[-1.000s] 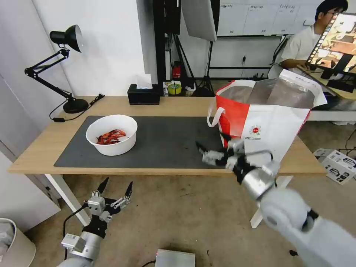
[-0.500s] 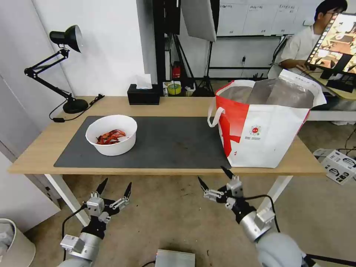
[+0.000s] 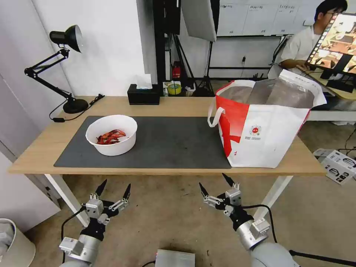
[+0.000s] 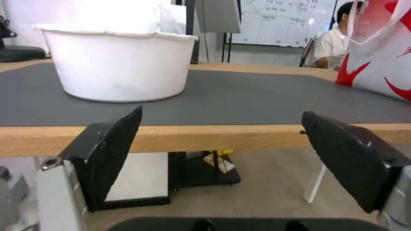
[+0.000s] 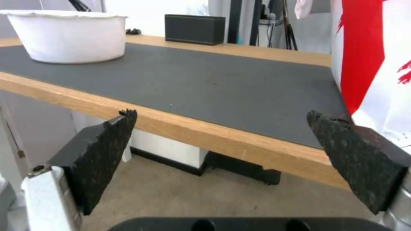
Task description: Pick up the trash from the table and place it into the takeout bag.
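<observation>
Right gripper [image 3: 214,184] lowered; one bowl [image 3: 111,134], one takeout bag [image 3: 264,122].

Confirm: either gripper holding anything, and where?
Nothing held. Left gripper and right gripper are both open and empty, below the table edge. The bowl sits untouched on it.

bare mat [image 3: 170,142] between bowl [image 3: 111,134] and bag [image 3: 264,126]

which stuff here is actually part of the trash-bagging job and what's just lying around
Part of the job:
- white bowl of red shells
- takeout bag
- table with dark mat
- left gripper and right gripper, both open, below the table's front edge

Just lying about:
- black tissue box
- desk lamp
- tape roll
</observation>
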Robot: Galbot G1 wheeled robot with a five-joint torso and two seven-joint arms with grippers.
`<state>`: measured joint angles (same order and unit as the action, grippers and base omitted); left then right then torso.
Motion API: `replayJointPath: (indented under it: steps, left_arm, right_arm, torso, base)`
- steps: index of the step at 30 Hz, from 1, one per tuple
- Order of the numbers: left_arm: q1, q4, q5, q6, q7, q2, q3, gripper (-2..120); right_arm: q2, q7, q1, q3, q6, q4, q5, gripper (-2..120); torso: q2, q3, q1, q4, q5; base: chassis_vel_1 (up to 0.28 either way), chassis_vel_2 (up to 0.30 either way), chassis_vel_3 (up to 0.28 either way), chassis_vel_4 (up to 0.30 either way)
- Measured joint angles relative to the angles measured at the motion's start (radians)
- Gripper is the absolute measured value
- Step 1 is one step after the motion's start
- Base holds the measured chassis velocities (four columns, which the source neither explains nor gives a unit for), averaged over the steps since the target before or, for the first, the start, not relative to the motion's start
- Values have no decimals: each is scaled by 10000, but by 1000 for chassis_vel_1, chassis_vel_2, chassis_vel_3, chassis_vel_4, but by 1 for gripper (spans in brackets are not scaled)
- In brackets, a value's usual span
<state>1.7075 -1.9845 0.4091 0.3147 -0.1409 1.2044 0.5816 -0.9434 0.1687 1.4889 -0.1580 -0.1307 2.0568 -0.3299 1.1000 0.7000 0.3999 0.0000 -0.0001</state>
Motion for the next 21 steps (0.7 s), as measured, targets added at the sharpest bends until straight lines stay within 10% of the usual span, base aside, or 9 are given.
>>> replayJointPath:
  steps: [14,21]
  left_arm:
    - [-242,-1091,1459,-1172,678,-1033,1056,100]
    - [-1395,-2224,5081,-3514,3291,-3565,2411,100]
  right_arm:
    - [14,6,-27,7,9,0,-35,100]
    - [18,5,-34,11,17,1,-43,100]
  torso:
    - [0,1,0,1,-2]
    - [0,1,0,2,0]
  base:
    - [0,0,0,0]
    - [0,0,0,0]
